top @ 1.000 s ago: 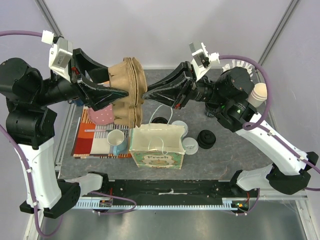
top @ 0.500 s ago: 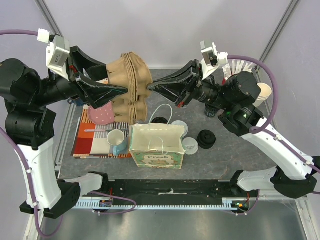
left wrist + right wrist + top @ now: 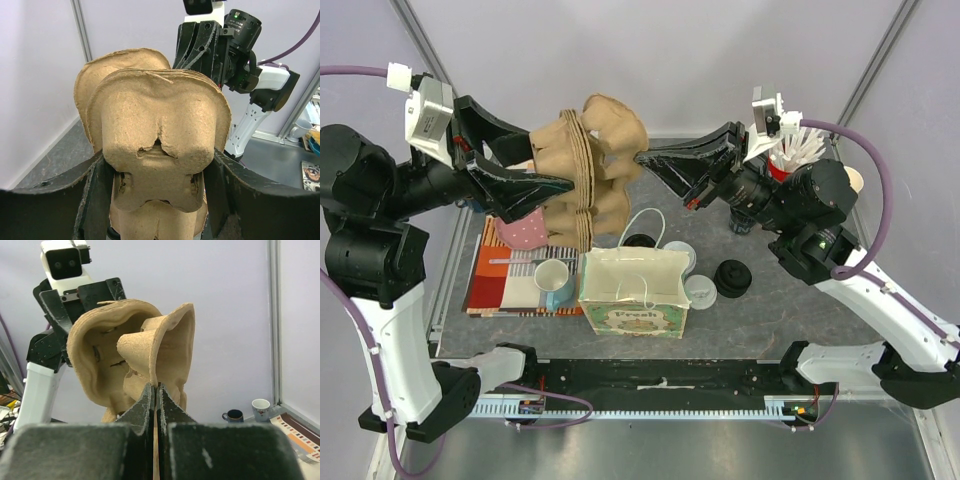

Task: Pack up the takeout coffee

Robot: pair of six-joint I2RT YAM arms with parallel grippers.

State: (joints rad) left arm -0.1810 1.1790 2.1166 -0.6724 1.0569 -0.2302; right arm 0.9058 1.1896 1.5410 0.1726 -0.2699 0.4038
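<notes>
Both grippers hold brown pulp cup carriers in the air above the table's back. My left gripper (image 3: 555,170) (image 3: 157,195) is clamped wide round the stack of carriers (image 3: 575,205) (image 3: 155,115). My right gripper (image 3: 642,160) (image 3: 156,387) is shut on the thin edge of one carrier (image 3: 615,135) (image 3: 167,340), which stands tilted off the stack's top. Two white lids (image 3: 677,252) (image 3: 701,290) lie on the table just right of the open paper bag (image 3: 632,290).
A lidless black cup (image 3: 732,277) and a black lid (image 3: 640,240) sit near the bag. A striped placemat (image 3: 500,275) at the left carries a mug (image 3: 552,280) and a pink item (image 3: 523,230). A red holder of white utensils (image 3: 795,150) stands back right.
My right gripper has shut on one carrier's edge and pulled it up and to the right, peeling it off the stack. The left arm has kept hold of the stack.
</notes>
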